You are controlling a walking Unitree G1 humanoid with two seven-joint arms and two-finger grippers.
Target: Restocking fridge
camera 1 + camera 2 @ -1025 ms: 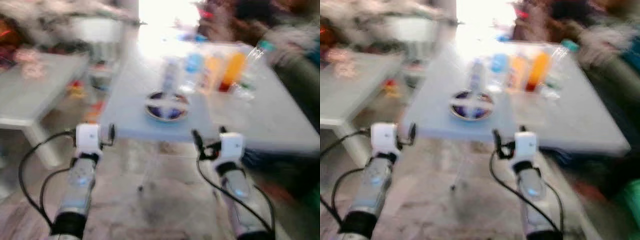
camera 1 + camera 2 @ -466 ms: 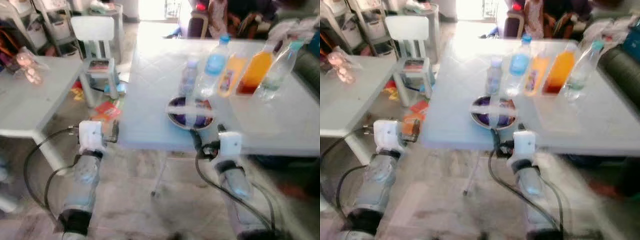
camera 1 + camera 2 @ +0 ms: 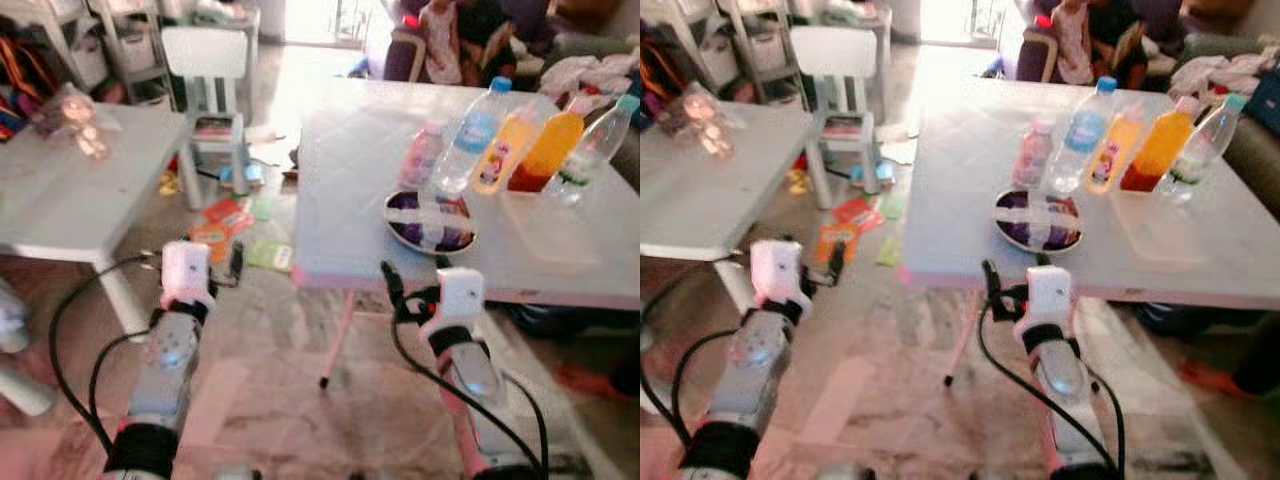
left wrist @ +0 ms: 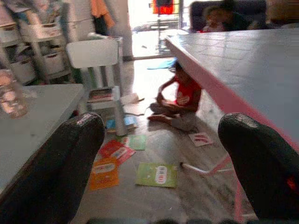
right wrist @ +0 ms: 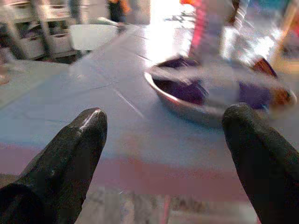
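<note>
A row of bottles (image 3: 505, 150) is seen standing near the middle of the table (image 3: 350, 190), just behind a bowl (image 3: 430, 221). The right gripper (image 5: 163, 154) is held spread wide and empty at the table's near edge, facing the bowl. The left gripper (image 4: 159, 163) is likewise wide open and empty, beside the table over the floor (image 3: 290, 350).

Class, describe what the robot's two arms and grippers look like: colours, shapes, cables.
Both arms are silver cylinders with black cuffs near the bottom edge, ending in white boxy wrist blocks. Black cables loop beside each arm. The left gripper and right gripper each have two long, rounded, glossy black fingers.
</note>
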